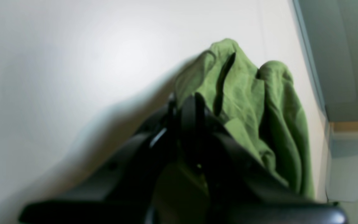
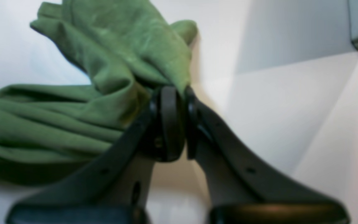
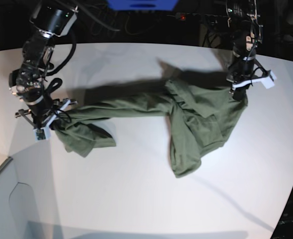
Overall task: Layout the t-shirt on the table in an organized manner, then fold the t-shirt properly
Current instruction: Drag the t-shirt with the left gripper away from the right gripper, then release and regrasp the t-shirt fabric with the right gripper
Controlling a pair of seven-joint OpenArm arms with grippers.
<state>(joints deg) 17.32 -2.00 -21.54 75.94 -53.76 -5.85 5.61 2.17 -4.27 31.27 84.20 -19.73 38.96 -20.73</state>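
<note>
T-shirt stretched over desk between arms; left gripper and right gripper jaws each clamped on an end.

1. I see both wrist views soft and blurred, the nearest parts darkest.
2. Overhead light puts glare on the table.
3. Base view: hard shadows, dark far edge, bowed corners.
</note>
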